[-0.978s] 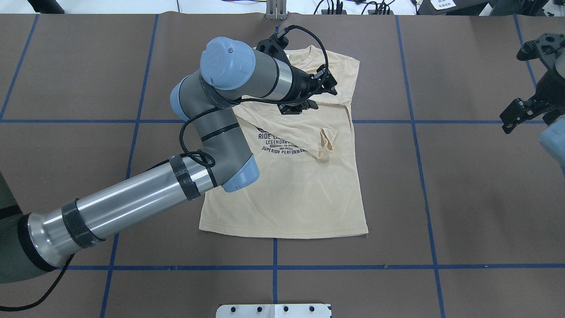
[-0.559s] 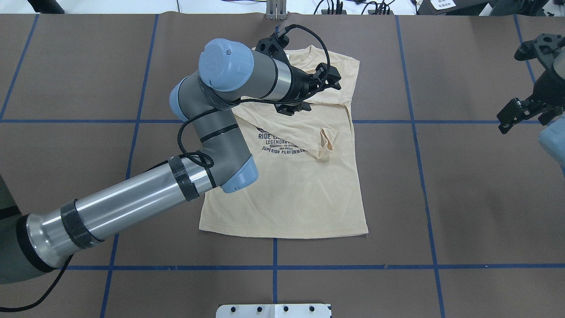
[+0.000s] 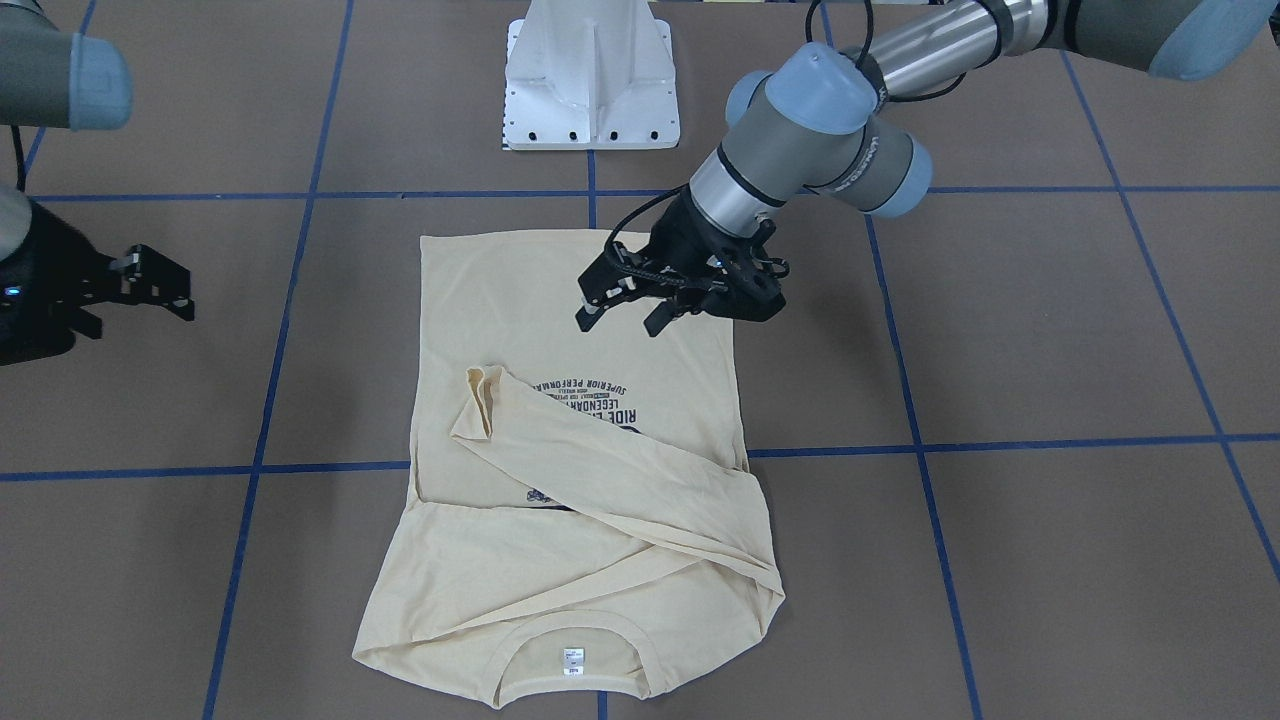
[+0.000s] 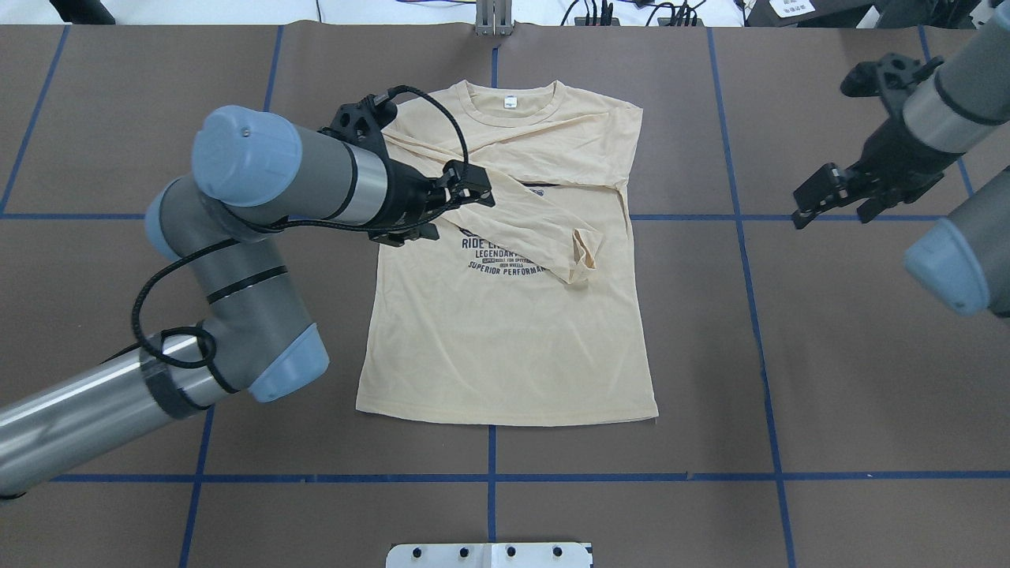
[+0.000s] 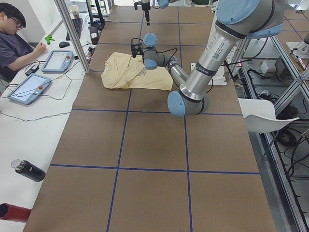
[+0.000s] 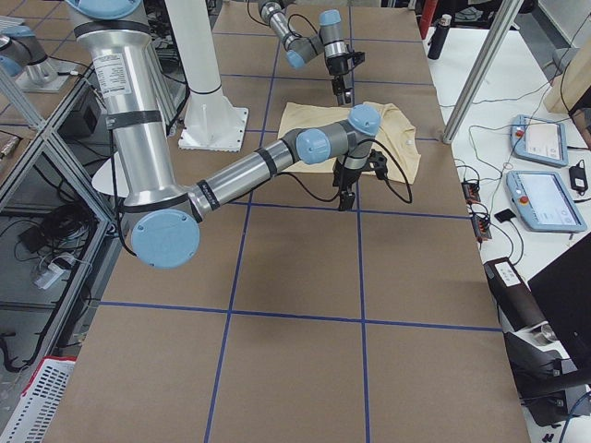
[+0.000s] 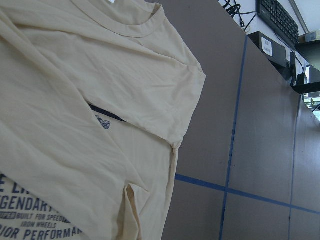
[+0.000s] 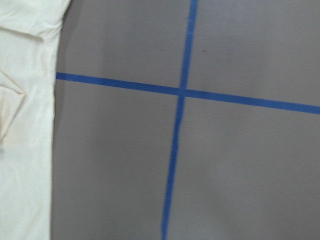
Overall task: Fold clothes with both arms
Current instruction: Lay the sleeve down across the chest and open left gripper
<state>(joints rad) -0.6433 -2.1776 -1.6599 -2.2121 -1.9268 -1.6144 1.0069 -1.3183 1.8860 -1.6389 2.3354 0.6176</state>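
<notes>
Shirt: T-shirt (image 4: 513,339) flat on table (image 4: 789,355), print up; one long sleeve (image 4: 544,237) folded diagonally across chest.
Shirt vs L: directly under left gripper (image 4: 450,213), which hangs over the chest; no contact visible.
L state: jaws apart, nothing held.
Shirt vs R: well apart from right gripper (image 4: 830,213), level w/ chest.
R state: jaws apart, nothing held, over bare table.

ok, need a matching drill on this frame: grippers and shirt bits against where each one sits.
1 left black two-finger gripper
2 right black two-finger gripper
3 long cream-yellow sleeve
4 small white neck label

A inside the ribbed collar
B over bare brown table
C folded across the navy print
D hovering over the cream-yellow shirt

Pairs: 1-D, 2-B, 3-C, 4-A
</notes>
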